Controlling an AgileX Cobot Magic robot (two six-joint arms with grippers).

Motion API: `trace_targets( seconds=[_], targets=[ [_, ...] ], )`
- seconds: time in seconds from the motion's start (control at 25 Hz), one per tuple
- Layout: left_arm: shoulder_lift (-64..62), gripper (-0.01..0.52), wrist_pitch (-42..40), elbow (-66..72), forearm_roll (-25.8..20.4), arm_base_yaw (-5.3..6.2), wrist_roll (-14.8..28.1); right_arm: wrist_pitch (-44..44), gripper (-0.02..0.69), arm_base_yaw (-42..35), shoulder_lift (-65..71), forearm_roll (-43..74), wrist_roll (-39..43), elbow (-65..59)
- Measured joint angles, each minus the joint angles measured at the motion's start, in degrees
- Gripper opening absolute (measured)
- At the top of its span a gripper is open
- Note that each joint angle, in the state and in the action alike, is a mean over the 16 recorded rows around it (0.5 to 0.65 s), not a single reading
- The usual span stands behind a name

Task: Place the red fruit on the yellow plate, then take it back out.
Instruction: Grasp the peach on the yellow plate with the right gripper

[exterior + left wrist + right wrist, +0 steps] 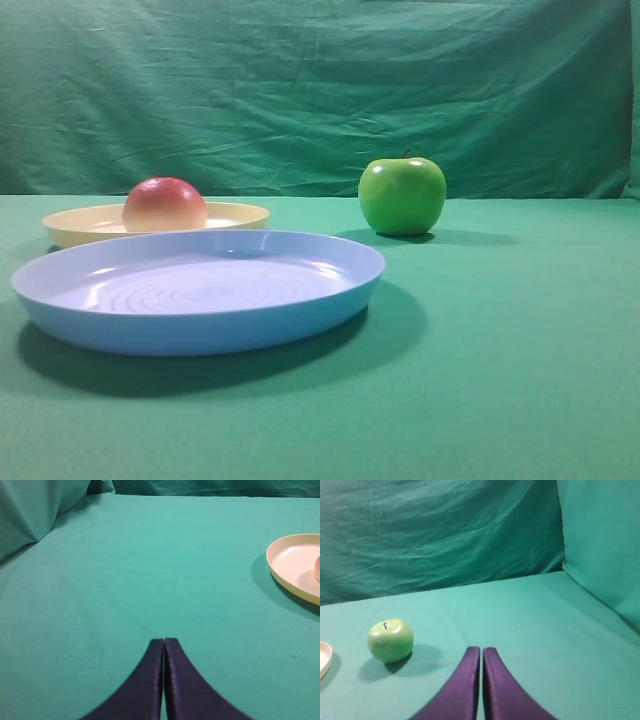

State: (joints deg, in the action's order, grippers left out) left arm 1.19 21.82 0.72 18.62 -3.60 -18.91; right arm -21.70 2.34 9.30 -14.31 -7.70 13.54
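Now red fruit [164, 204] on yellow plate [70, 224]

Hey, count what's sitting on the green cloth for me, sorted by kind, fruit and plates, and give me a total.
Fruit: 2, the red fruit and the green apple
Plates: 2, the yellow plate and the blue plate
Total: 4

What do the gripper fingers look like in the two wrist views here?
Left gripper: two smooth, dark navy fingers curving inward to narrow tips. Right gripper: same curved shape, appearing dark purple. No cables or markings are visible; neither arm shows in the exterior view.
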Motion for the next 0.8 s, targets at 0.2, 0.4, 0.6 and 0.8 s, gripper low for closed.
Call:
trace_targets(
  seconds=[0.2, 0.4, 0.6, 0.8],
  targets=[
    [0.00, 0.000, 0.00, 0.00, 0.00, 0.00, 0.00, -7.77, 0.000, 2.26, 7.74, -0.46, -0.66, 9.21],
    [0.00, 0.000, 0.00, 0.00, 0.00, 0.00, 0.00, -11.72, 0.000, 6.94, 16.17, -0.54, -1.42, 16.30],
    [0.00, 0.000, 0.00, 0.00, 0.00, 0.00, 0.00, -12.35, 0.000, 13.38, 24.71, -0.66, -2.15, 21.06],
    [0.00, 0.000, 0.00, 0.00, 0.00, 0.00, 0.00, -12.36, 0.000, 18.40, 32.10, -1.53, -2.38, 24.48]
  ],
)
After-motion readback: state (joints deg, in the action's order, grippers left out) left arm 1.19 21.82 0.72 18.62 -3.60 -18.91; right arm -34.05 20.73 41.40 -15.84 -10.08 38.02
